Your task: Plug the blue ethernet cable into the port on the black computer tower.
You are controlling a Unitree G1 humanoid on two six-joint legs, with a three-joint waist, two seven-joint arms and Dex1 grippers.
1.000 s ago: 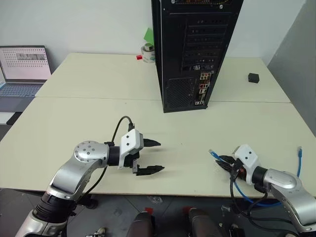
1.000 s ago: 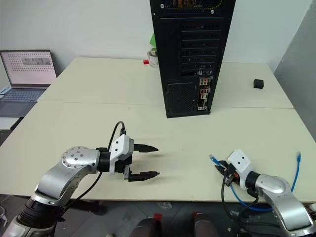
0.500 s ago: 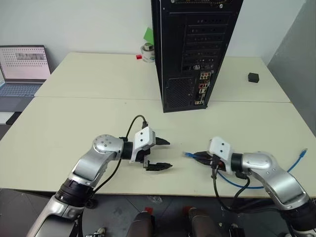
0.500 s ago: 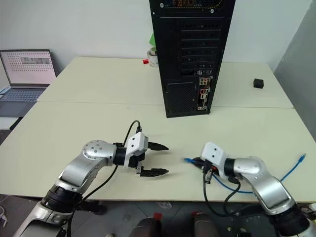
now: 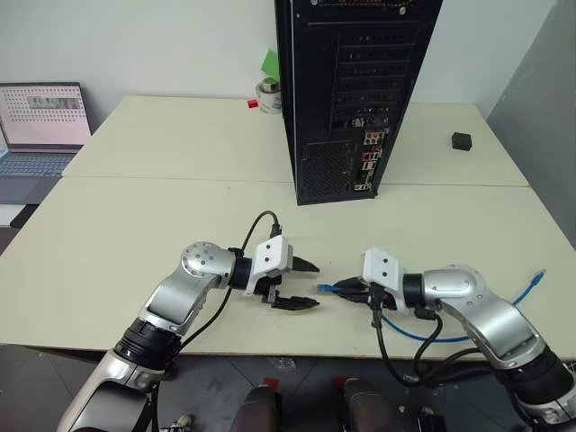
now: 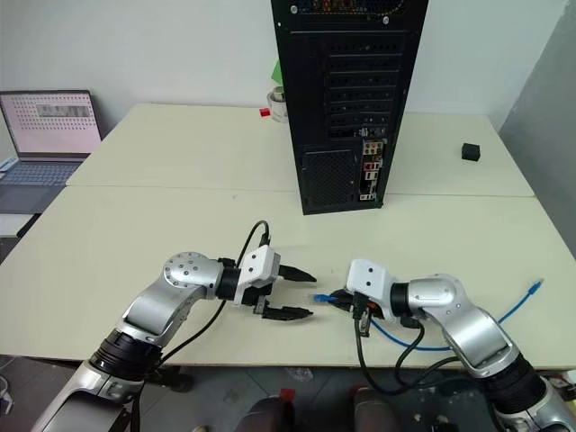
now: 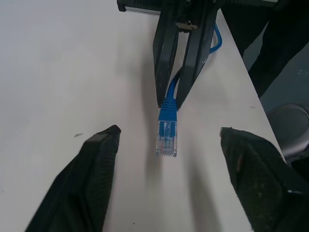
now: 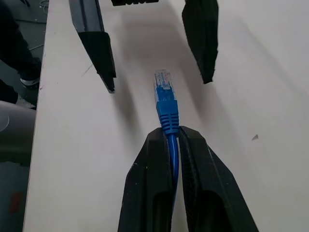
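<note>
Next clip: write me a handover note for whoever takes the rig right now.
Right pincer: shut on the cable just behind its plug, which points at the left pincer.
Left pincer: open, fingers either side of the plug, not touching it.
Both are near the table's front edge; the rest of the cable trails off to the right.
Tower stands further back, its port empty.
Done: cable picked up.
Left: handover if intended, carry to tower, plug in.

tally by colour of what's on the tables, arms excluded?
Black: 2, the black computer tower and a small black cube
Blue: 1, the blue ethernet cable
White: 1, a tape roll
Green: 1, an unclear item behind the roll
Red: 1, a small item
Total: 6
</note>
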